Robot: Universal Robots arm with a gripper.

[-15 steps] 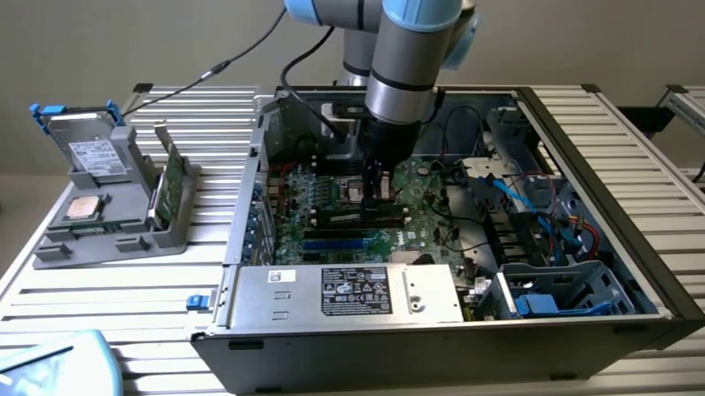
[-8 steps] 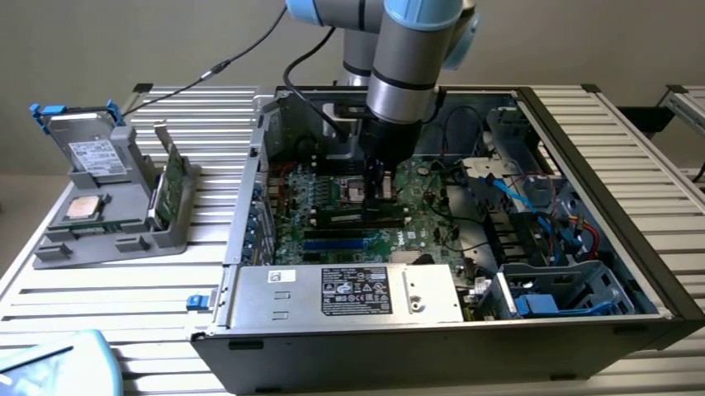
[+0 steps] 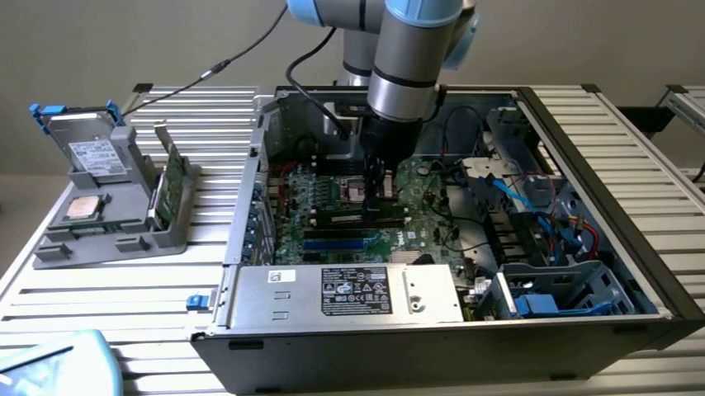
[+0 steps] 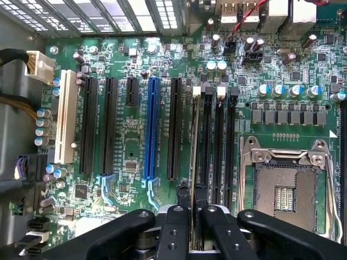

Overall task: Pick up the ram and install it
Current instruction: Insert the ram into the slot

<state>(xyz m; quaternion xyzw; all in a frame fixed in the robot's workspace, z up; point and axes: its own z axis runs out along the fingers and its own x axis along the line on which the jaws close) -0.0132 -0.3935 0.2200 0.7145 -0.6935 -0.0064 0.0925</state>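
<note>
Pinching ram (image 4: pixel 193 141) edge-on, gripper (image 4: pixel 194 212) clamped, over motherboard (image 4: pixel 126 135)

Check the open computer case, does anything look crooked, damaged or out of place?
Nothing looks spilled, broken or crooked. The gripper holds the ram edge-on at the black memory slots, running parallel to them. The processor socket stands empty but looks intact.

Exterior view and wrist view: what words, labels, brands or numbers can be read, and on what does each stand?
None can be quoted.
Black label on the power supply: white print, too small to read.
White label on the drive in the grey holder: print too blurred to read.
Motherboard: white board markings, too small to read.
</note>
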